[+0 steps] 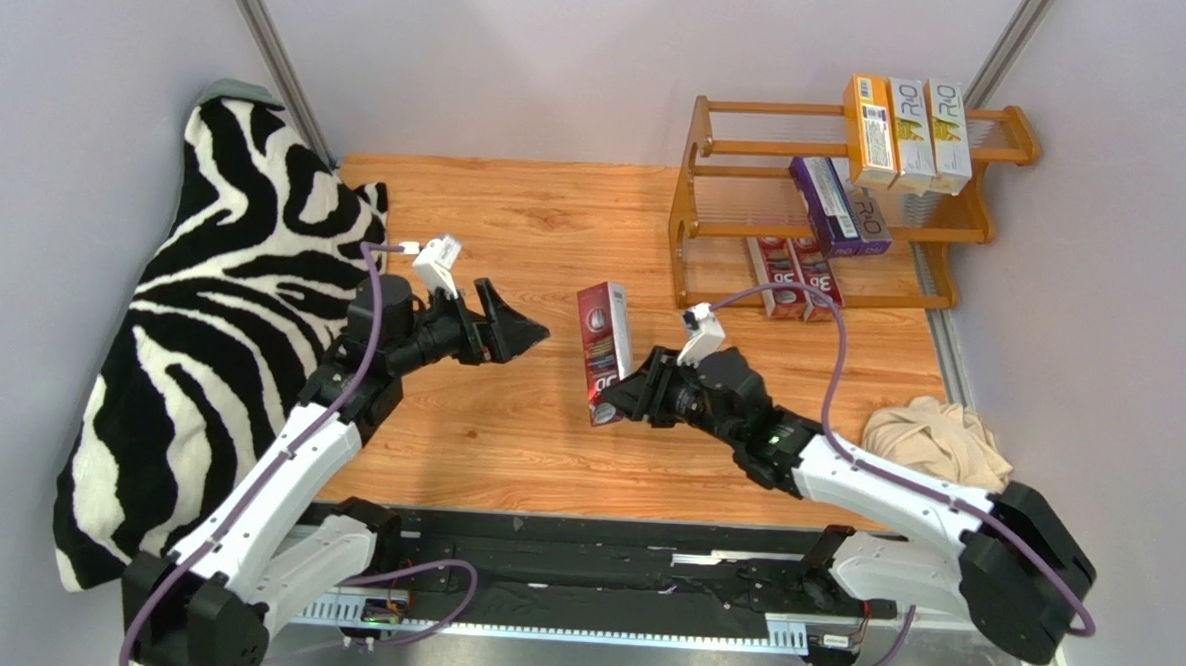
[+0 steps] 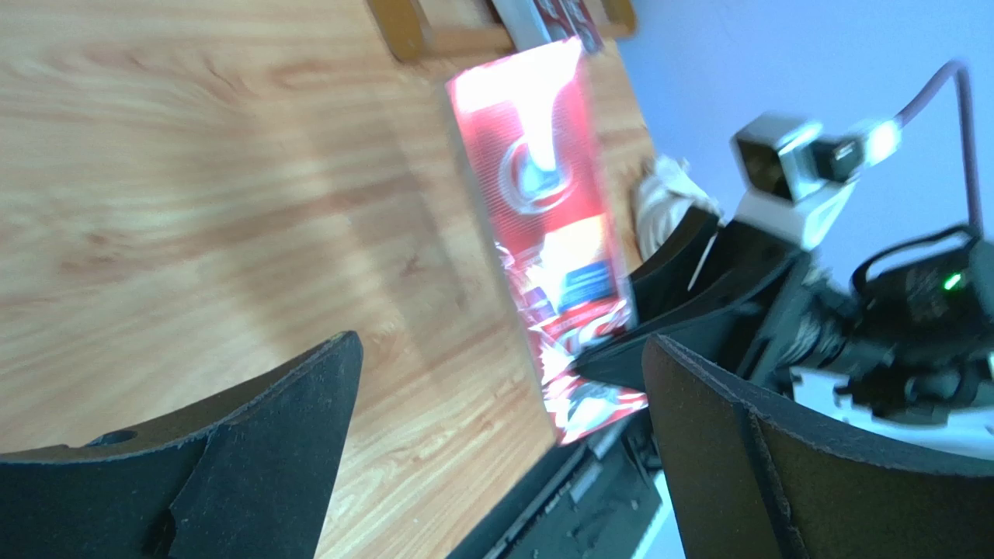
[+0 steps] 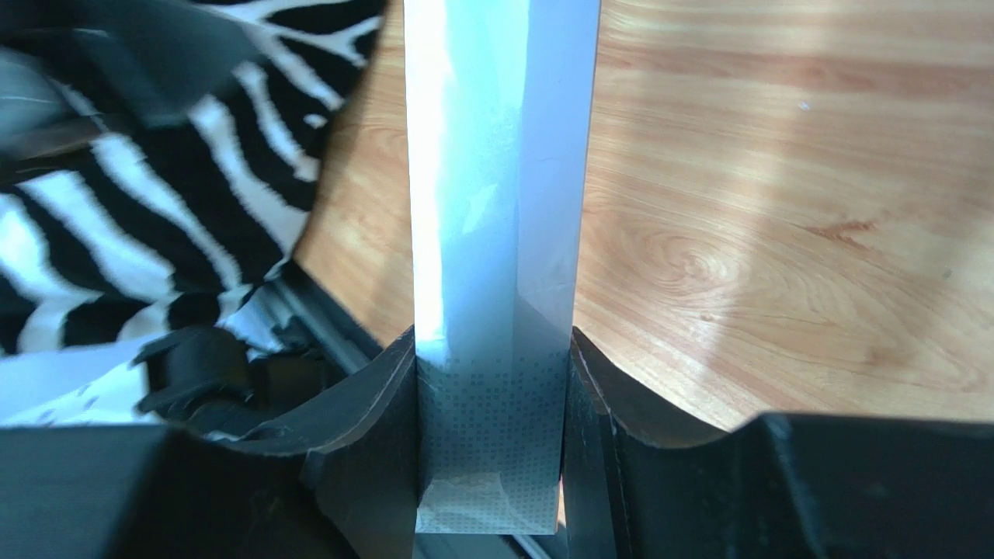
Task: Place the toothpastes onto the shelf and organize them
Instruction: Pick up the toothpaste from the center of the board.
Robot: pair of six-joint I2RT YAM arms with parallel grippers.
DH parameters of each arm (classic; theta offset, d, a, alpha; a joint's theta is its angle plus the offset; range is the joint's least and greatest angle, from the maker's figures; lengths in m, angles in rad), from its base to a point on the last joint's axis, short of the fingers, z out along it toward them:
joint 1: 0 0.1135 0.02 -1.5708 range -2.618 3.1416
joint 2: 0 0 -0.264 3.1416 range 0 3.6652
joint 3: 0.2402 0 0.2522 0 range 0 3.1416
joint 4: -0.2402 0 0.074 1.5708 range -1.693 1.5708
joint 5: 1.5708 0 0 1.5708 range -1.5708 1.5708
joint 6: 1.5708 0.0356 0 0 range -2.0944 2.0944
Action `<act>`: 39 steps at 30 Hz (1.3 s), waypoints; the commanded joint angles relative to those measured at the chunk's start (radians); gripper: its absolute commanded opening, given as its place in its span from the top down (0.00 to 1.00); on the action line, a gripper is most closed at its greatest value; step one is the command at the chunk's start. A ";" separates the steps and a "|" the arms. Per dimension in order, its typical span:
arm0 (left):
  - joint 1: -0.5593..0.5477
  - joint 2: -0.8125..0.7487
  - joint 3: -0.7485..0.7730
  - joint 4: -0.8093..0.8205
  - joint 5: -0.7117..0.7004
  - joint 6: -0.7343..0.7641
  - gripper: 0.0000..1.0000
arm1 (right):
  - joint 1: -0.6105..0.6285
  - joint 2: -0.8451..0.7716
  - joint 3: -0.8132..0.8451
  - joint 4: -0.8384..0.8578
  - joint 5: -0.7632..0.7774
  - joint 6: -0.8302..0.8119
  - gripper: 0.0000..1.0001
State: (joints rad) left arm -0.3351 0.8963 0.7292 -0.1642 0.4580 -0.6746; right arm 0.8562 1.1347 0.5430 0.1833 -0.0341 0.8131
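A red toothpaste carton [image 1: 603,349] stands lifted over the wooden table, and my right gripper [image 1: 622,401] is shut on its lower end. The right wrist view shows the carton's pale narrow side [image 3: 496,221] pinched between both fingers of that gripper [image 3: 492,402]. To the carton's left my left gripper [image 1: 533,335] hangs open and apart from it. Its view shows the red carton [image 2: 543,221] beyond the spread, empty fingers [image 2: 280,443]. The shelf [image 1: 686,217] at the back right holds three orange-yellow and white cartons [image 1: 909,134] on top, two purple ones [image 1: 838,206] in the middle and two red ones [image 1: 794,276] below.
A zebra-print cloth [image 1: 210,302] covers the table's left side. A crumpled beige cloth [image 1: 933,438] lies at the right edge, by my right arm. The black base rail [image 1: 589,573] runs along the near edge. Grey walls close in on both sides.
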 commanded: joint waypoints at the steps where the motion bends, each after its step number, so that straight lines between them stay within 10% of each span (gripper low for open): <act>1: 0.048 0.052 -0.158 0.512 0.376 -0.164 0.01 | -0.035 -0.130 0.017 0.047 -0.232 -0.089 0.70; 7: 0.047 0.127 -0.277 1.050 0.488 -0.368 0.01 | -0.040 -0.263 0.002 0.038 -0.368 -0.083 0.70; 16: 0.010 0.254 -0.307 1.409 0.535 -0.551 0.01 | -0.040 -0.267 -0.008 0.085 -0.454 -0.049 0.71; 26: -0.094 0.296 -0.257 1.349 0.539 -0.482 0.09 | -0.040 -0.251 0.005 0.071 -0.452 -0.054 0.72; 39: -0.145 0.332 -0.238 1.289 0.516 -0.447 0.45 | -0.040 -0.213 -0.018 0.150 -0.469 -0.020 0.72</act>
State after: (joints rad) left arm -0.4587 1.2304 0.4484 1.0729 0.9615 -1.1564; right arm 0.8165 0.9108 0.5220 0.2371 -0.4973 0.7673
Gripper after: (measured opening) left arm 0.578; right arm 0.421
